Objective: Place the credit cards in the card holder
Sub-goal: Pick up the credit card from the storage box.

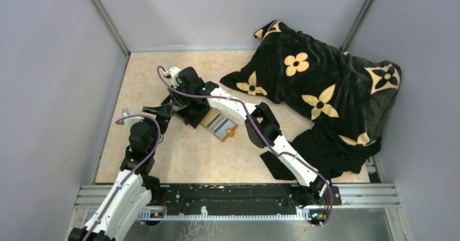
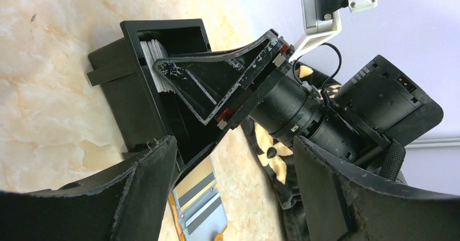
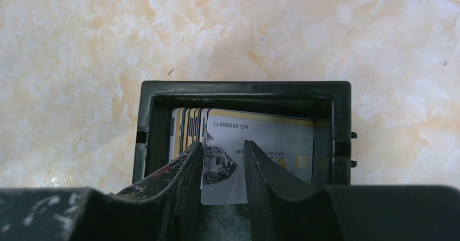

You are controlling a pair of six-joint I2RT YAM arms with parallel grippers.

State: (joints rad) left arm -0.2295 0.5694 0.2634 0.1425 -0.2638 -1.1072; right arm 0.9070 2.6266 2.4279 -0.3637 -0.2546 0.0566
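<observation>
Right tool [image 3: 223, 146] part open, tips inside black box [image 3: 244, 89], set before leaning front card [image 3: 282, 143] of standing stack [image 3: 184, 124]; nothing pinched. Left tool [image 2: 234, 143] wide open, empty, beside box. Card holder [image 1: 227, 134] flat on table [image 1: 179, 159], just beside box.

Silver-and-gold cards [image 3: 282, 143], black box [image 3: 244, 88]

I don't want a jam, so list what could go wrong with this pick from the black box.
1. The right gripper is down in the black box, jaws apart at the leaning front card; closing may catch neighbouring cards too.
2. The left gripper hangs open close beside the box, so the arms might collide on the lift.
3. The card holder lies flat by the box and could get nudged.
</observation>
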